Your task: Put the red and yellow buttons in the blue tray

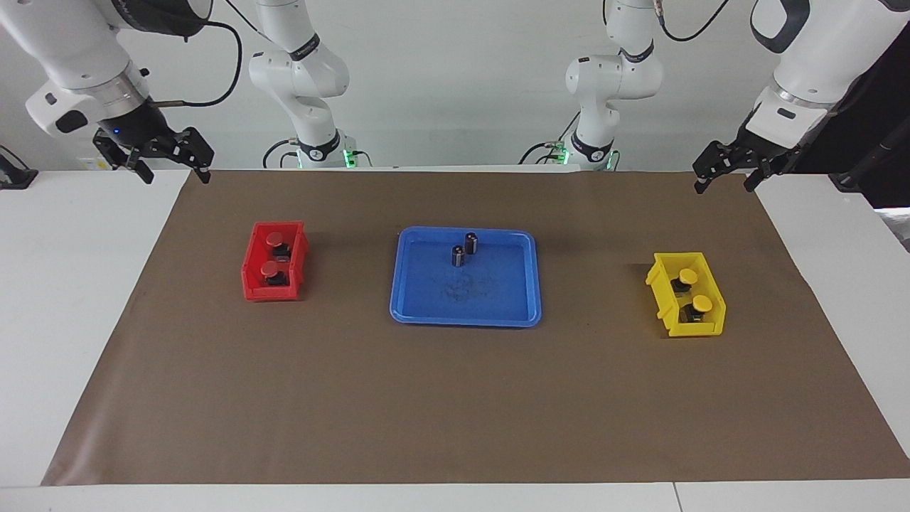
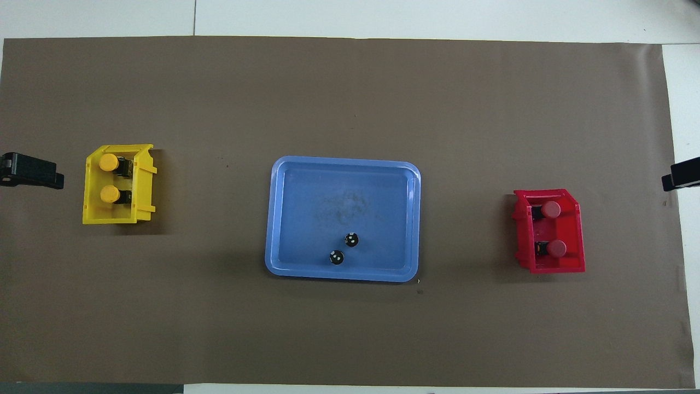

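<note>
While nothing is yet in my grip, I list the stock and its hazards as follows:

Item, blue tray [image 1: 466, 306]: mid-table, flat on the brown mat [image 1: 455, 398], holding two dark cylinders [image 1: 464, 250] upright in the part nearest my bases. Risk: a button set down among them could knock one over or send it rolling; I judge the bare part of the floor farther from me the safer spot.

Item, red buttons [image 1: 274, 256]: two, lying in the red bin [image 1: 250, 274] toward my right arm's end. Risk: the walls crowd them and they sit close together, so my fingers may catch the rim, drag the light bin, or nudge the neighbour.

Item, yellow buttons [image 1: 695, 290]: two, in the yellow bin [image 1: 704, 326] toward my left arm's end. Same risks; the round caps may also slip out of a pinch taken too high.

Item, right gripper [image 1: 174, 165]: raised over the mat's edge at its own end of the table, well apart from the red bin, fingers spread, empty.

Item, left gripper [image 1: 726, 176]: raised over the mat's edge at its end, well apart from the yellow bin, fingers spread, empty.

Both arms wait; none of the four buttons is in the tray
</note>
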### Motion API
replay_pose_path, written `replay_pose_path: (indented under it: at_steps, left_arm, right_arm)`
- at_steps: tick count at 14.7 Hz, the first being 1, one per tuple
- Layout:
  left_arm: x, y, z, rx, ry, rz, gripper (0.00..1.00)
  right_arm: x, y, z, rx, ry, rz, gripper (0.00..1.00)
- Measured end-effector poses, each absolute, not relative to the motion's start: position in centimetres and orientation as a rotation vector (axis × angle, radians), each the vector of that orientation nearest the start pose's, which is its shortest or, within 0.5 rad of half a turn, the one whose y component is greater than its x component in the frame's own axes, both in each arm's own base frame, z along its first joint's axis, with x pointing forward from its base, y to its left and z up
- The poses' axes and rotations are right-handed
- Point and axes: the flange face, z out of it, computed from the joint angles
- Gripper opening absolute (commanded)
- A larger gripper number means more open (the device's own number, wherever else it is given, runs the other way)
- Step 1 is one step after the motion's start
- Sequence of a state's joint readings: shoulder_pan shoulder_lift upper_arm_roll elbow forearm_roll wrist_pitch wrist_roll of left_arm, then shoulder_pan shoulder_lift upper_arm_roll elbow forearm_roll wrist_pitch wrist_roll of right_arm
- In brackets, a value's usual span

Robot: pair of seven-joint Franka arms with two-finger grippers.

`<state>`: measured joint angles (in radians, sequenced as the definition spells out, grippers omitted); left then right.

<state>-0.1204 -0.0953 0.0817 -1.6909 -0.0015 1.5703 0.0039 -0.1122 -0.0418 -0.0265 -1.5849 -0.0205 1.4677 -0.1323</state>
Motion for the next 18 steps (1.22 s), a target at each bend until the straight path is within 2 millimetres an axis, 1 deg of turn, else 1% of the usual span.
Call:
replay_pose_path:
  at_steps: [13, 16, 18]
  left_arm:
    - [52.3, -1.8, 61.9, -3.149, 0.068, 0.042, 1.0]
    - [52.3, -1.8, 61.9, -3.149, 0.068, 0.042, 1.0]
    - [52.3, -1.8, 61.9, -3.149, 0.068, 0.042, 1.0]
  right_arm:
    - [52.5, -7.5, 63.0, -3.148, 0.01, 0.125, 1.0]
    - [52.7, -6.4, 63.1, -3.15, -0.025, 0.115, 1.0]
    - [52.8, -6.0, 63.1, -3.15, -0.037, 0.112, 1.0]
